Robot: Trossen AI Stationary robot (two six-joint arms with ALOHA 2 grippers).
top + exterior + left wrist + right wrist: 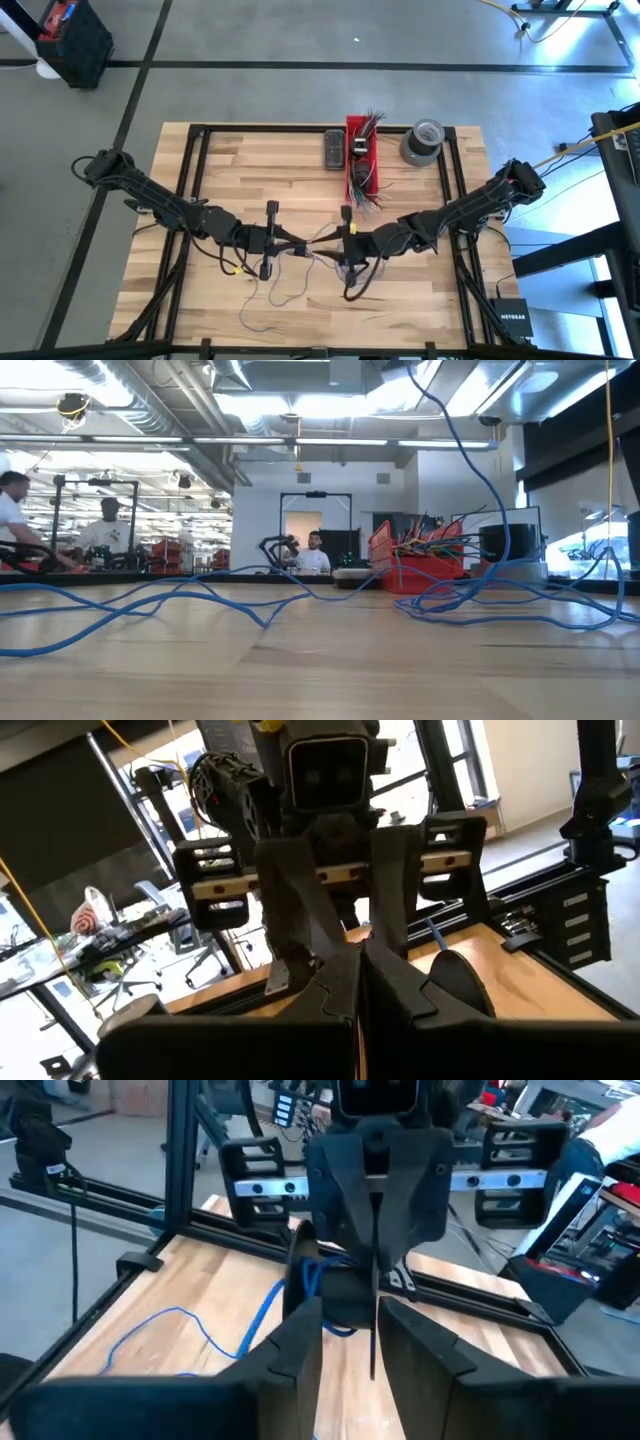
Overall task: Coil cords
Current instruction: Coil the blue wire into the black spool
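cords [300, 262] sprawl loose mid-bench; left hand [268, 250] pinched closed and right hand [347, 258] slightly parted meet there, apparently to gather a strand.

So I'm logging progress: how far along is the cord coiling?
Early. Little looks coiled: the cords sprawl loose across the table. In hand: the left claw and right claw face each other mid-table, a blue cord trailing between them. Most of the coiling remains.
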